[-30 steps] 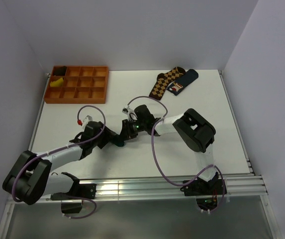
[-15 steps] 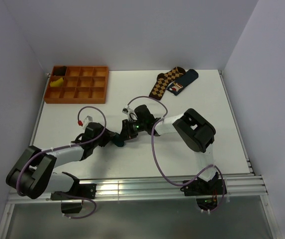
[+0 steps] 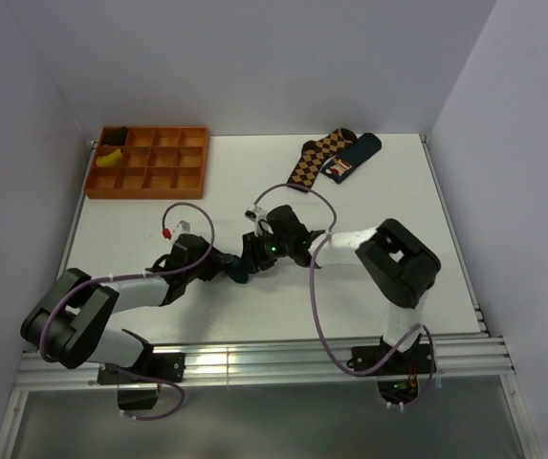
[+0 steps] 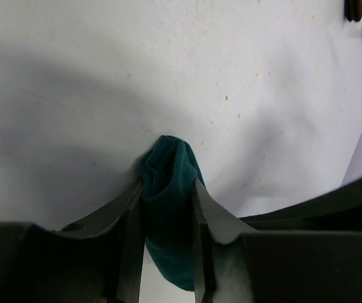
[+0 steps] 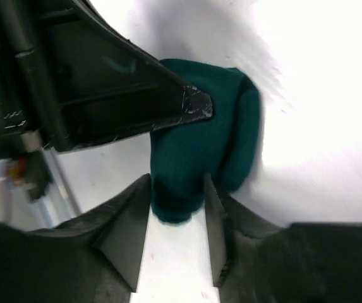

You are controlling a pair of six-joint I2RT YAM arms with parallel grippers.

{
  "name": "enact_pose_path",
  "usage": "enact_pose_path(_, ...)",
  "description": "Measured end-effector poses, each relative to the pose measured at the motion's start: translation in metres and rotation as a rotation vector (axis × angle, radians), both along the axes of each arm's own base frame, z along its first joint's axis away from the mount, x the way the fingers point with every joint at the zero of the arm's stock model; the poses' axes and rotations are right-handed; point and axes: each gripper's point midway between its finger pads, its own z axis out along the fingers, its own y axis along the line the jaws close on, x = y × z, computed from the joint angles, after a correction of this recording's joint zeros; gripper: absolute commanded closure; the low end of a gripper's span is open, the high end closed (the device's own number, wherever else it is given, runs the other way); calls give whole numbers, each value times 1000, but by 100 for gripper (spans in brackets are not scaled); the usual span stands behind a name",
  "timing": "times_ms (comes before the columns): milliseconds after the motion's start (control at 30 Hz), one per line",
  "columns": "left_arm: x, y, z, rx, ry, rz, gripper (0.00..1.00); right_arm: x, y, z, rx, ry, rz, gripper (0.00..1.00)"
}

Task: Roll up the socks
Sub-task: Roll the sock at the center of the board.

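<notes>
The socks (image 3: 239,272) are a small dark teal bundle on the white table, near the middle front. No cartoon patch shows. My left gripper (image 3: 228,268) comes from the left and is shut on the bundle; in the left wrist view the teal fabric (image 4: 168,183) is squeezed between its fingers (image 4: 130,211). My right gripper (image 3: 252,256) comes from the right and is opening at the other end; in the right wrist view the bundle (image 5: 212,142) sits between its fingertips (image 5: 133,211), with the left gripper's finger (image 5: 130,88) pressed on it.
An orange compartment tray (image 3: 173,182) stands at the back left, with a yellow and a dark item (image 3: 111,158) in separate cells. A brown argyle sock pair (image 3: 315,158) and a navy sock (image 3: 352,156) lie at the back. Walls enclose the table.
Both grippers and the teal bundle have shifted slightly to the right. The right arm's elbow has swung right. The left gripper has closed on the bundle and the right one has opened.
</notes>
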Motion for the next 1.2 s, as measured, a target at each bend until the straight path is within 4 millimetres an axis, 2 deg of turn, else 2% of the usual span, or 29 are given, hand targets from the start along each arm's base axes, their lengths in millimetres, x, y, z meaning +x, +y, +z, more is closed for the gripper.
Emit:
enact_pose_path(167,2,-11,0,2,25,-34,100,0,-15,31,-73,-220,-67,40)
enact_pose_path(233,4,-14,0,7,34,-42,100,0,-14,46,-96,-341,-91,39)
enact_pose_path(333,6,-17,0,19,47,-54,100,-6,-11,54,-142,-479,-103,38)
enact_pose_path(533,6,-20,1,41,60,-71,100,-18,-8,38,-296,-686,-97,38)
enact_pose_path(667,5,-21,1,45,67,-74,100,-20,-8,20,-411,-795,-80,38)
enact_pose_path(800,4,-21,0,49,70,-83,100,-20,-9,0,-524,-876,-50,38)
enact_pose_path(933,4,-22,1,55,67,-92,100,-17,-7,-8,-600,-951,-47,39)
enact_pose_path(1033,4,-22,0,59,69,-95,100,-14,-8,-13,-653,-998,-53,51)
enact_pose_path(1067,5,-22,0,61,69,-97,100,-12,-9,-14,-669,-1009,-58,62)
enact_pose_path(1133,5,-22,0,62,69,-98,100,-10,-10,-14,-690,-1029,-60,76)
enact_pose_path(1167,6,-22,1,62,68,-98,100,-10,-10,-14,-695,-1032,-62,86)
enact_pose_path(1200,6,-23,1,62,68,-98,99,-10,-10,-14,-697,-1035,-62,91)
